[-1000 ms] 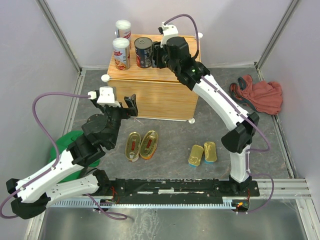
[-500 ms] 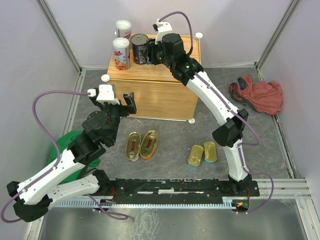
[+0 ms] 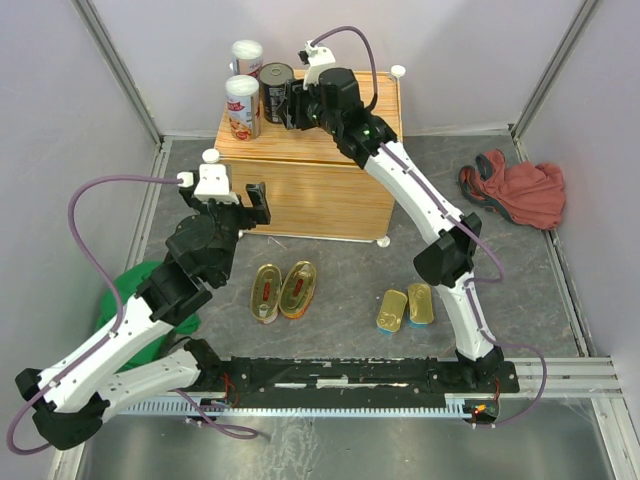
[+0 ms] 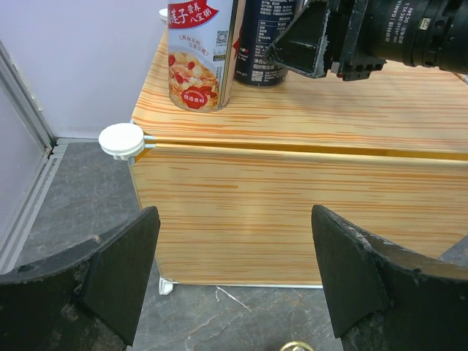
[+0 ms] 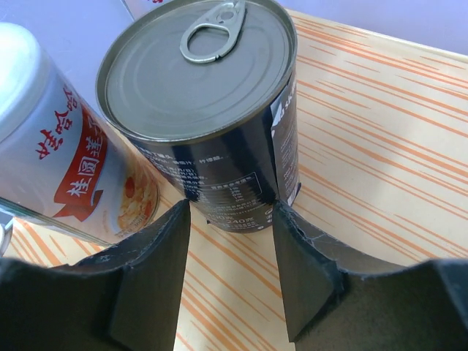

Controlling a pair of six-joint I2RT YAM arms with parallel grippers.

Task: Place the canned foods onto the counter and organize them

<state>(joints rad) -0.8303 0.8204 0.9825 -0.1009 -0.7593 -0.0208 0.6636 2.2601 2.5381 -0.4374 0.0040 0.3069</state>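
The dark round tin [image 3: 277, 92] stands on the counter [image 3: 320, 180] at its far left, close beside a tall red-white can [image 3: 242, 105]; a second tall can [image 3: 246, 57] stands behind that. My right gripper [image 3: 292, 100] is half open at the dark tin [image 5: 205, 95], fingertips [image 5: 179, 219] against its lower side, the tall can [image 5: 58, 146] just left. Two oval gold-red tins [image 3: 283, 290] and two rectangular gold-blue tins [image 3: 405, 307] lie on the grey floor. My left gripper [image 4: 234, 212] hangs open and empty before the counter's front wall [image 4: 292, 190].
A green cloth [image 3: 135, 290] lies under the left arm. At the right lies a red cloth [image 3: 515, 190]. White ball knobs [image 4: 122, 140] stick out at the counter's corners. Slanted walls close in both sides.
My right gripper has pushed the dark tin left and farther back on the counter, up beside the tall cans. The left arm has shifted slightly, gripper still open.
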